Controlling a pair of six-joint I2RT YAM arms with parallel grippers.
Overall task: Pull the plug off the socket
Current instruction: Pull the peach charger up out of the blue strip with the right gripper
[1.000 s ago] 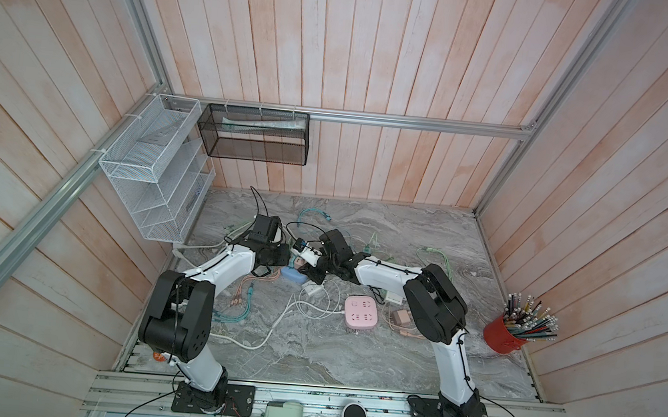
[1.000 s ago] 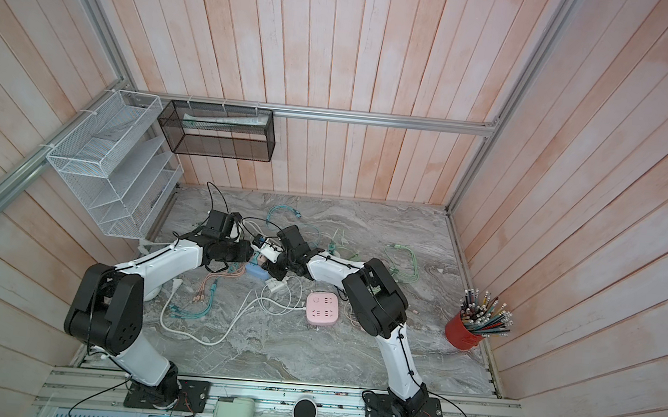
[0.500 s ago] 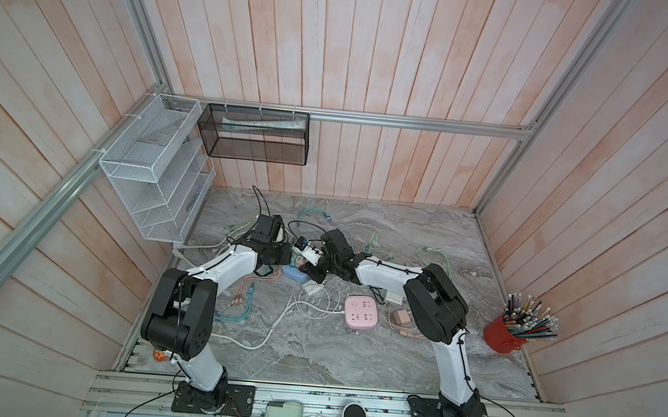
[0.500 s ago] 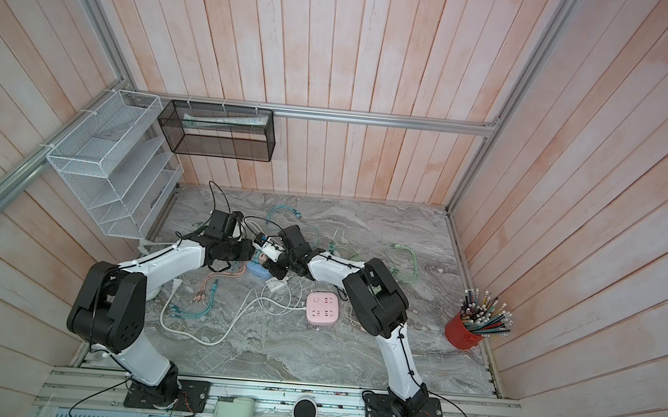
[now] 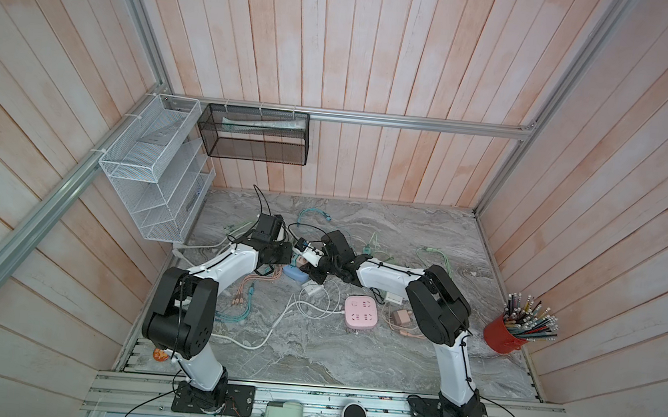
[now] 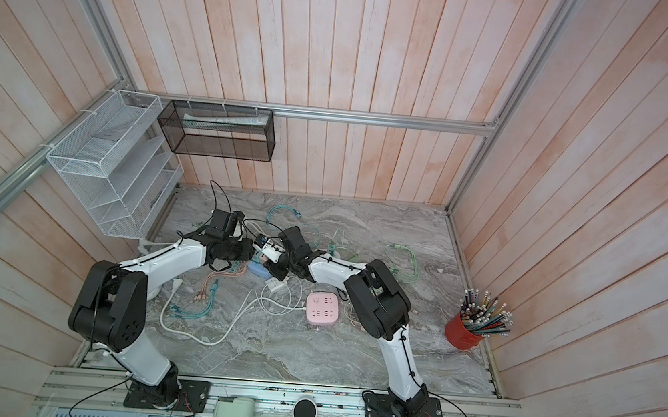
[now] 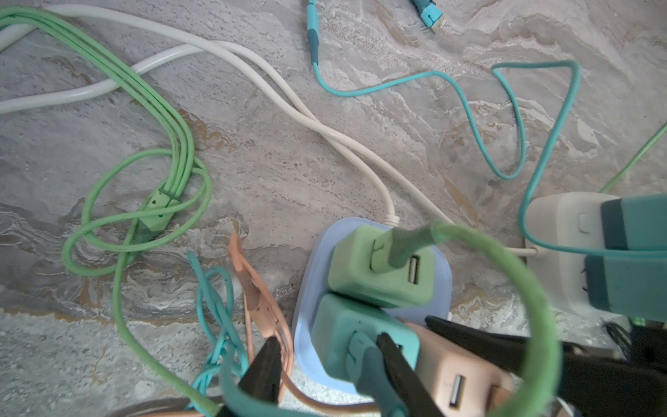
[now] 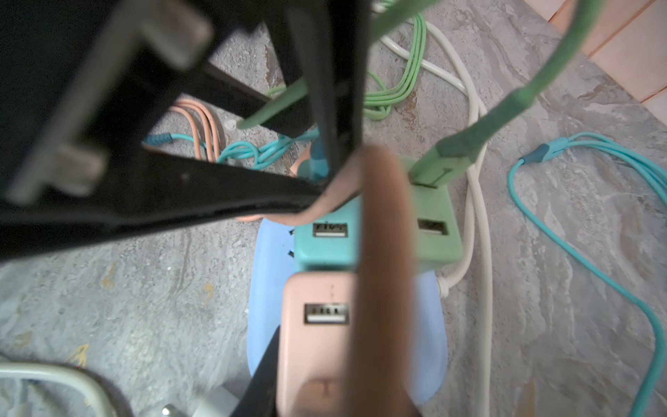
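The blue socket (image 7: 306,289) (image 5: 291,274) lies on the marble table with three plugs side by side on it: green (image 7: 379,274), teal (image 7: 339,332) and pink (image 8: 317,346). My right gripper (image 8: 325,346) is shut on the pink plug (image 7: 462,382); one black finger (image 8: 263,375) presses its side, and the pink cable (image 8: 382,252) hides the other side. My left gripper (image 7: 326,337) is closed down on the teal plug, one finger (image 7: 267,364) beside the socket's edge, the other (image 7: 397,364) next to the teal cable connector. Whether the pink plug sits fully in the socket cannot be told.
Loose green, teal, pink and white cables (image 7: 151,216) crowd the table around the socket. A white strip (image 7: 563,245) with teal plugs stands close by. A pink power strip (image 5: 360,312) and a red cup of pencils (image 5: 506,337) are on the right. Wire baskets (image 5: 151,175) hang on the wall.
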